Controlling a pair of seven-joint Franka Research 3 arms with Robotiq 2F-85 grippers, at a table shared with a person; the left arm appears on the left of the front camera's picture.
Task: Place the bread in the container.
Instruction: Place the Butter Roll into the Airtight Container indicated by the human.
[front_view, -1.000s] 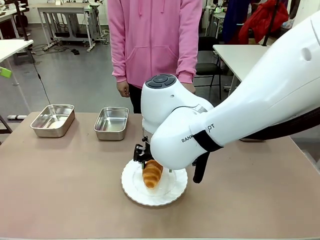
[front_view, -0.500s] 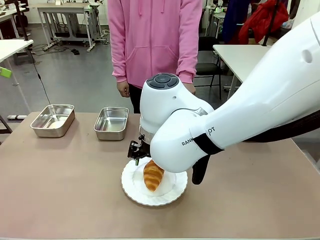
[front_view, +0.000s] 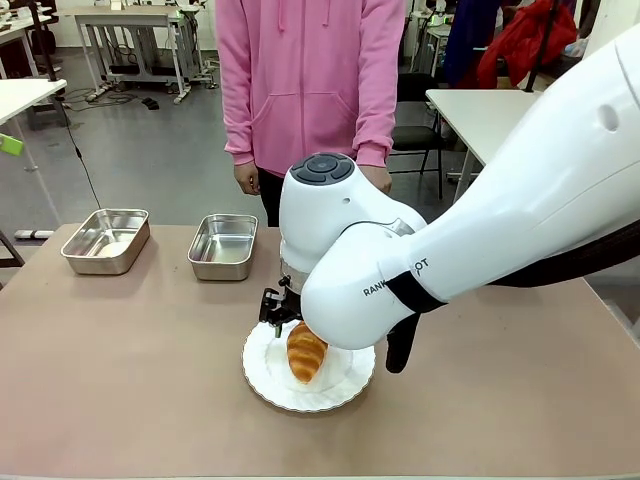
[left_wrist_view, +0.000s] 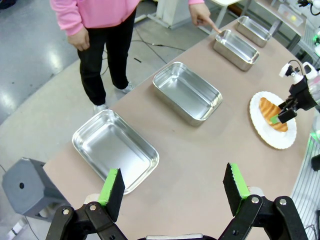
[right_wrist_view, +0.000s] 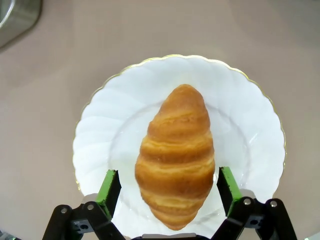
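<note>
I see the bread (right_wrist_view: 175, 150) lying on the white plate (right_wrist_view: 100, 125), ridged crust up, its narrow tip pointing away from the right wrist camera; the plate sits on the brown counter (right_wrist_view: 45, 75). My right pincer (right_wrist_view: 168, 174) hangs over it with its jaws wide; the 2 green pads (right_wrist_view: 111, 186) stand on either side of the bread's broad half and are not closed on it; whether either pad touches the crust I cannot tell.

From the front, the right arm reaches across the middle and the right pincer (front_view: 275, 308) hangs at the plate's (front_view: 265, 375) far left rim, right beside the bread (front_view: 304, 352). 2 steel containers stand well beyond the plate toward the person: 1 at far left (front_view: 105, 240), 1 nearer the middle (front_view: 223, 245); both hold no bread.

My left pincer (left_wrist_view: 172, 175) hovers above the counter's edge, jaws wide and holding nothing. Below it runs a row of 4 steel containers: the nearest (left_wrist_view: 115, 150), the 2nd (left_wrist_view: 187, 92), the 3rd (left_wrist_view: 236, 47), the 4th (left_wrist_view: 255, 30). The person in a pink top stands at the far side; 1 hand (left_wrist_view: 202, 12) points a finger down at the 3rd container's far corner. The plate (left_wrist_view: 260, 127) with the bread (left_wrist_view: 272, 114) lies apart from that row.
</note>
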